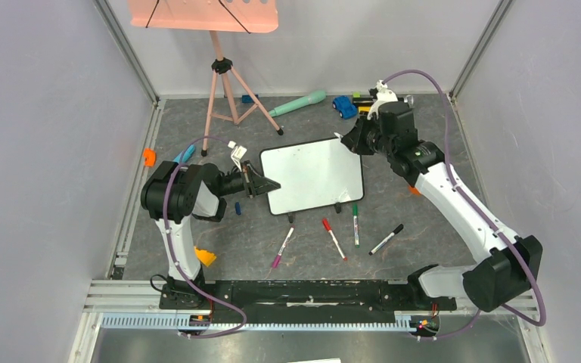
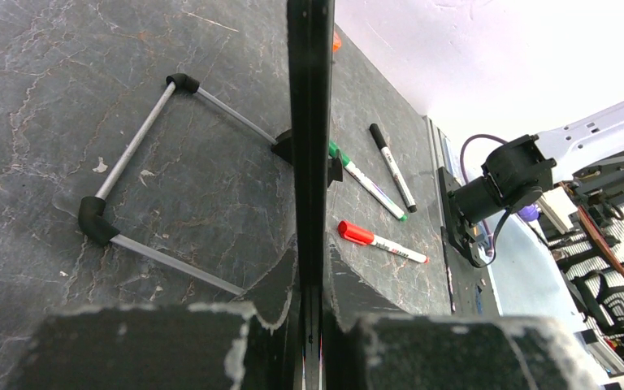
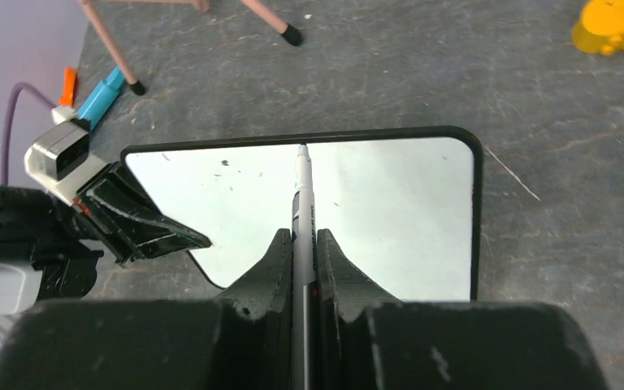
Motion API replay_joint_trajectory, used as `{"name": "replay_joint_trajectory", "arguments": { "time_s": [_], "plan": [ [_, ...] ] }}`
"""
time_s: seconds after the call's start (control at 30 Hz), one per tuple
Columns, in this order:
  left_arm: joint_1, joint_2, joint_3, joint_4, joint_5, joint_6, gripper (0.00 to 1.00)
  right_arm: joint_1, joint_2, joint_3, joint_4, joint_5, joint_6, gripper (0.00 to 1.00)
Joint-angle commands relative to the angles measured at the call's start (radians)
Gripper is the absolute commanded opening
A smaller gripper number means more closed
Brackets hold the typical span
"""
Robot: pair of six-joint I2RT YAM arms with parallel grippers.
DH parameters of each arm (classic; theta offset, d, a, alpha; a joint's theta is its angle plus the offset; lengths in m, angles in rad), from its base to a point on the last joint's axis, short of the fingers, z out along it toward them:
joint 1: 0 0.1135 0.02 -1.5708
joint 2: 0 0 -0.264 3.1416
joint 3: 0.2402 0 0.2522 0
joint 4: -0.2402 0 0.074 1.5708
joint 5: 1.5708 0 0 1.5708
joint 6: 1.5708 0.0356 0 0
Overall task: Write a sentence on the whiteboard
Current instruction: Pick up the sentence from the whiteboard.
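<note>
My left gripper (image 1: 270, 184) is clenched on the left edge of the whiteboard (image 1: 314, 175), mid-frame. My right gripper (image 3: 299, 240) grasps a marker (image 3: 301, 191), its tip near the board's upper rim. The board is blank, so writing is about to start. Next I should set the tip down gently.

left tool (image 1: 271, 184) and right tool (image 1: 346, 141) both clamped tight, arms angled inward toward each other

Stand tray (image 1: 197, 15) (top offscreen)
</note>
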Motion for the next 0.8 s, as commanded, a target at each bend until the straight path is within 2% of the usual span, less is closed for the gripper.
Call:
{"name": "replay_joint_trajectory", "arguments": {
  "time_s": [0.0, 0.13, 0.2, 0.4, 0.77],
  "plan": [
    [0.024, 0.028, 0.002, 0.036, 0.015, 0.076, 0.03, 0.011, -0.072, 0.053, -0.062, 0.196, 0.09, 0.0],
    [0.025, 0.028, 0.006, 0.036, 0.032, 0.072, 0.11, 0.002, -0.132, -0.052, 0.055, 0.069, 0.141, 0.0],
    [0.025, 0.026, 0.002, 0.036, 0.033, 0.072, 0.11, 0.002, -0.153, -0.099, 0.097, 0.046, 0.171, 0.0],
    [0.025, -0.027, -0.056, 0.036, -0.017, 0.125, 0.02, 0.002, -0.143, -0.059, 0.066, 0.039, 0.08, 0.0],
    [0.016, 0.001, -0.016, 0.036, 0.046, 0.1, 0.02, 0.005, -0.147, -0.093, 0.11, -0.033, 0.041, 0.0]
  ]
}}
